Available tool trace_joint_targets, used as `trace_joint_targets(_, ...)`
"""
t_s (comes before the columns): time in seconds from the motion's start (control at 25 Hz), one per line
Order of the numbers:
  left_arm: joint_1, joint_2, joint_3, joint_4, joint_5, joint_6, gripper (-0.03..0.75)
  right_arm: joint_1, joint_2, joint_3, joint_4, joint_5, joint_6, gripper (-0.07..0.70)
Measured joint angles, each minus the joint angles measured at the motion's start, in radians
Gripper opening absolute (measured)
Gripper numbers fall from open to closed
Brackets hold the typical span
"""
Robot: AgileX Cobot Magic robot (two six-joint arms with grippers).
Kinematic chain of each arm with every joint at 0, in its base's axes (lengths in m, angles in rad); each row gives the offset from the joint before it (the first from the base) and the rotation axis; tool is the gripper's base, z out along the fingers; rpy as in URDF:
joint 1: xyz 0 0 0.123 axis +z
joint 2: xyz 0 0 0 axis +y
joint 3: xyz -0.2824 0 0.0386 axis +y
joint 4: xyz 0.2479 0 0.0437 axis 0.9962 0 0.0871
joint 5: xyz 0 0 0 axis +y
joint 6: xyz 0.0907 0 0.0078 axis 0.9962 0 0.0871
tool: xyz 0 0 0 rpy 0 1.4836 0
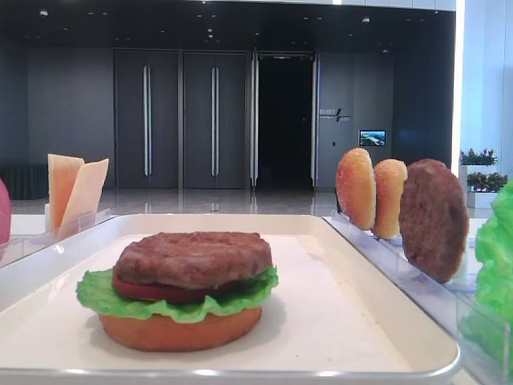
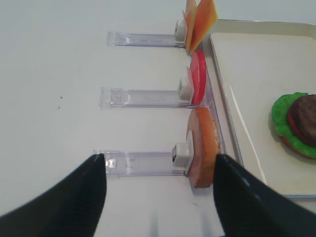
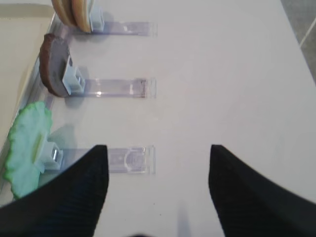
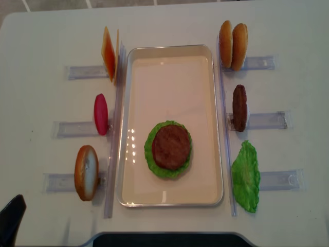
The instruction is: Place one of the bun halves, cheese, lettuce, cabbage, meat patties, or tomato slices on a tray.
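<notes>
stack waited on the tray [image 4: 128, 103]
both tools gaped wide, empty; left tool [image 2: 158, 168] nearest the bun [image 2: 203, 147], just ahead, on edge.

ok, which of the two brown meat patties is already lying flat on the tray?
The lighter reddish-brown patty, flat atop the stack on the cream-white tray. The darker brown patty stands on edge in the clear plastic rack right of it.

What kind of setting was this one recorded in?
Probably a demo table in a large lobby or hall: dark double doors and potted flowers stand behind a tray flanked by clear racks of burger parts.
</notes>
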Motion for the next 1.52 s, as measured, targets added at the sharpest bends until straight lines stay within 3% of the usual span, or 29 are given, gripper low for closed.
trace_joint_targets(0.16, 0.000, 0.000, 0.000, 0.000, 0.000, 0.000, 0.518, 0.000, -0.061, 0.021, -0.019, -0.036, 0.016, 0.452)
trace_joint_targets(1.52, 0.000, 0.000, 0.000, 0.000, 0.000, 0.000, 0.518, 0.000, -0.074, 0.039, -0.039, -0.033, 0.049, 0.452)
